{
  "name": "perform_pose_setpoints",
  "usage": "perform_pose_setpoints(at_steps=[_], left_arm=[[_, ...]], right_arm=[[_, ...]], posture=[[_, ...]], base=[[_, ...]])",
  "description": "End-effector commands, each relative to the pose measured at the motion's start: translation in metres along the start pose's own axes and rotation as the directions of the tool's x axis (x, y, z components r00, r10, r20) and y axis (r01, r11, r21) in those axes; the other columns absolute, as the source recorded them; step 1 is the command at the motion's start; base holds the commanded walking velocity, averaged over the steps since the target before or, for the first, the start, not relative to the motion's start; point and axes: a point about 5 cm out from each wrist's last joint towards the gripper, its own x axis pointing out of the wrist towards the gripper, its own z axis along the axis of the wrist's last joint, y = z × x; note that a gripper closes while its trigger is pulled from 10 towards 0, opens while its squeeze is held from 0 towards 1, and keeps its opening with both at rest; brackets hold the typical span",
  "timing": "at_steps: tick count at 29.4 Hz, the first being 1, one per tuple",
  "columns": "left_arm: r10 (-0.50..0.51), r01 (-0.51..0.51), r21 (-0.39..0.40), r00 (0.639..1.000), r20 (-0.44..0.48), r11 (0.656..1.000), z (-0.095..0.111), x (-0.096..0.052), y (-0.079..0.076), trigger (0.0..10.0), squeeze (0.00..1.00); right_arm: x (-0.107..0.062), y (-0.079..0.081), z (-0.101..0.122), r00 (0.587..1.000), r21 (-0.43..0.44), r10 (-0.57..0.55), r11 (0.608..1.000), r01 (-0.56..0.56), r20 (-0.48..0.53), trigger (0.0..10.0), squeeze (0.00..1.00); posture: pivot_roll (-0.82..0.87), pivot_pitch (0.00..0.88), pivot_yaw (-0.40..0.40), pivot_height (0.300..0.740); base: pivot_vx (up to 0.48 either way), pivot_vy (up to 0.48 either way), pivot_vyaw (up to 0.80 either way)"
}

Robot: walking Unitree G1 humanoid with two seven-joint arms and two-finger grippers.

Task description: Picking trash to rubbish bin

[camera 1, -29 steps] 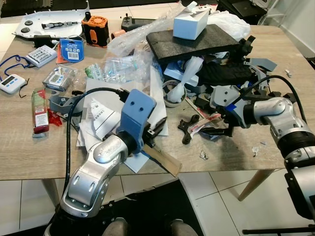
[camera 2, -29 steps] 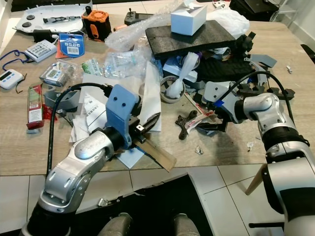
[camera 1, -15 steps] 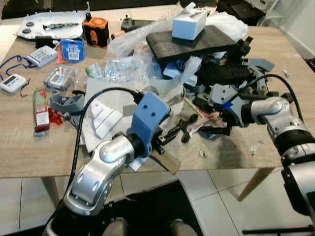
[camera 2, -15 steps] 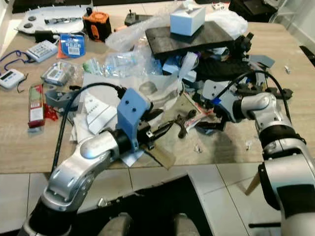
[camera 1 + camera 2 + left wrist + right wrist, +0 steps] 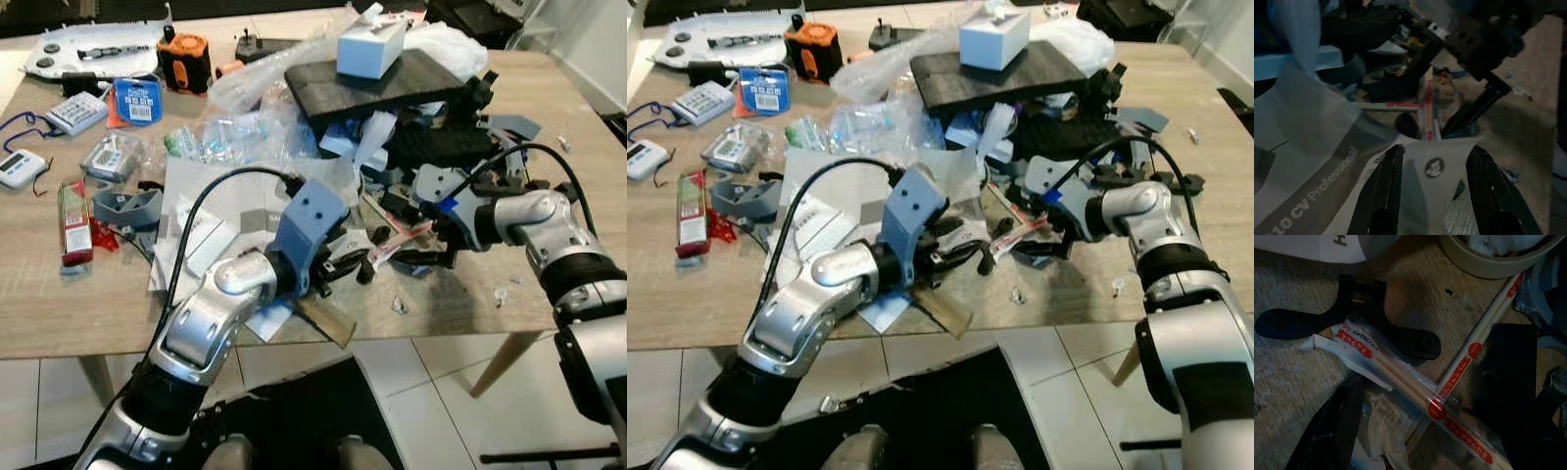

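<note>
Over the last second the left arm has swung in from the near edge of the wooden table (image 5: pixel 59 304) toward the middle of the clutter, and the left gripper (image 5: pixel 1432 188) now reaches over a grey printed plastic bag (image 5: pixel 1327 181) that has ridden up with it, though in my judgement the gripper is making for the things beyond the bag. Its two black fingers (image 5: pixel 1382 196) stand well apart, one on either side of the bag's printed end, resting on it but not pinching it. Just beyond their tips lie wrapped chopsticks (image 5: pixel 1415 396) and a flat black bracket (image 5: pixel 1352 323). The right gripper (image 5: pixel 423 257) has barely moved, hovering low over those chopsticks; whether its fingers are parted I cannot tell.
</note>
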Motion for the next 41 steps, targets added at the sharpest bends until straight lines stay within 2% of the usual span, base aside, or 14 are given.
perform_pose_setpoints(at_steps=[1,4,9,12,14,18,19,20,21,30,41], left_arm=[[-0.054,0.054,0.039,0.998,-0.020,0.998,-0.003,0.003,-0.006,10.0,0.00],[-0.059,0.064,0.109,0.997,-0.043,0.992,-0.005,0.004,-0.005,10.0,0.00],[-0.086,0.088,0.132,0.996,-0.024,0.987,-0.001,0.005,-0.007,10.0,0.00],[-0.101,0.100,0.121,0.995,0.003,0.988,0.002,0.006,-0.008,10.0,0.00],[-0.111,0.109,0.076,0.993,0.028,0.991,0.004,0.007,-0.009,10.0,0.00],[-0.127,0.124,0.069,0.991,0.034,0.990,0.004,0.007,-0.011,10.0,0.00],[-0.136,0.134,0.071,0.990,0.034,0.988,0.004,0.006,-0.013,10.0,0.00],[-0.136,0.134,0.071,0.990,0.034,0.988,0.004,0.006,-0.013,10.0,0.00],[-0.145,0.142,0.075,0.989,0.035,0.987,0.004,0.006,-0.014,10.0,0.00],[-0.169,0.166,0.078,0.985,0.039,0.983,0.003,0.006,-0.016,10.0,0.00],[-0.158,0.154,0.082,0.987,0.039,0.985,0.002,0.006,-0.015,10.0,0.00]], right_arm=[[0.013,0.020,-0.026,0.989,0.066,0.098,0.994,-0.091,-0.113,10.0,0.00],[0.013,0.021,-0.027,0.987,0.064,0.104,0.993,-0.097,-0.122,10.0,0.00],[0.014,0.022,-0.028,0.986,0.062,0.110,0.993,-0.103,-0.125,10.0,0.00],[0.014,0.022,-0.028,0.986,0.062,0.112,0.993,-0.105,-0.126,10.0,0.00],[0.014,0.023,-0.028,0.984,0.065,0.123,0.991,-0.115,-0.130,10.0,0.00],[0.015,0.024,-0.029,0.980,0.077,0.144,0.988,-0.134,-0.140,9.8,0.00],[0.014,0.025,-0.030,0.977,0.090,0.154,0.986,-0.142,-0.145,3.5,0.00],[0.014,0.025,-0.030,0.977,0.090,0.154,0.986,-0.142,-0.145,3.5,0.00],[0.014,0.025,-0.031,0.974,0.103,0.166,0.983,-0.152,-0.151,0.0,0.00],[0.013,0.027,-0.034,0.956,0.128,0.219,0.972,-0.197,-0.195,0.0,0.00],[0.013,0.028,-0.033,0.957,0.123,0.223,0.972,-0.202,-0.187,0.0,0.00]], posture=[[0.06,0.308,-0.041,0.740],[0.06,0.308,-0.041,0.740],[0.06,0.305,-0.041,0.740],[0.06,0.305,-0.041,0.740],[0.06,0.299,-0.039,0.740],[0.06,0.292,-0.040,0.740],[0.06,0.292,-0.040,0.740],[0.06,0.292,-0.040,0.740],[0.06,0.284,-0.043,0.740],[0.06,0.284,-0.043,0.740],[0.06,0.284,-0.043,0.740]], base=[[0.000,0.000,0.00],[0.000,0.000,0.00],[0.000,0.000,0.00],[0.000,0.000,0.00],[0.000,0.000,0.00],[0.000,0.000,0.00],[0.000,0.000,0.00],[0.000,0.000,0.00],[0.000,0.000,0.00],[0.000,0.000,0.00],[0.000,0.000,0.00]])
